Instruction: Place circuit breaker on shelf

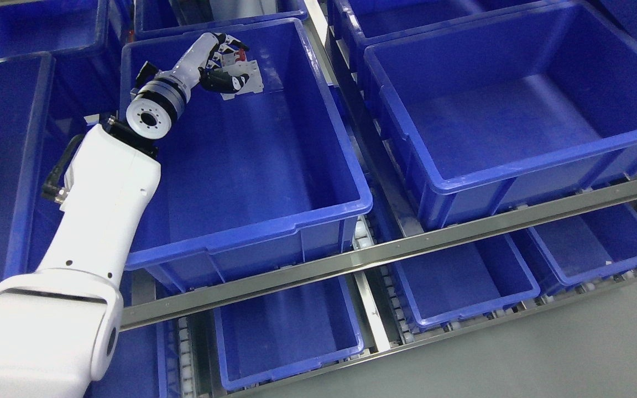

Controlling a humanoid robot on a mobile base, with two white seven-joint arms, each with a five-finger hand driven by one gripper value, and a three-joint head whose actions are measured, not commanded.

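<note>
The left hand (220, 61) reaches into the middle blue bin (274, 221) on the upper shelf level, its dark fingers (220, 83) curled around a white circuit breaker (245, 77) with a small red mark. The breaker sits at the bin's far end, close to the back wall; whether it touches the bin floor cannot be told. The white left arm (103, 221) rises from the lower left edge and crosses the bin's left rim. Just right of this bin stands a second blue bin (517, 155), behind a metal shelf rail (407, 246). Below the rail, smaller blue bins (291, 331) line the lower level.
</note>
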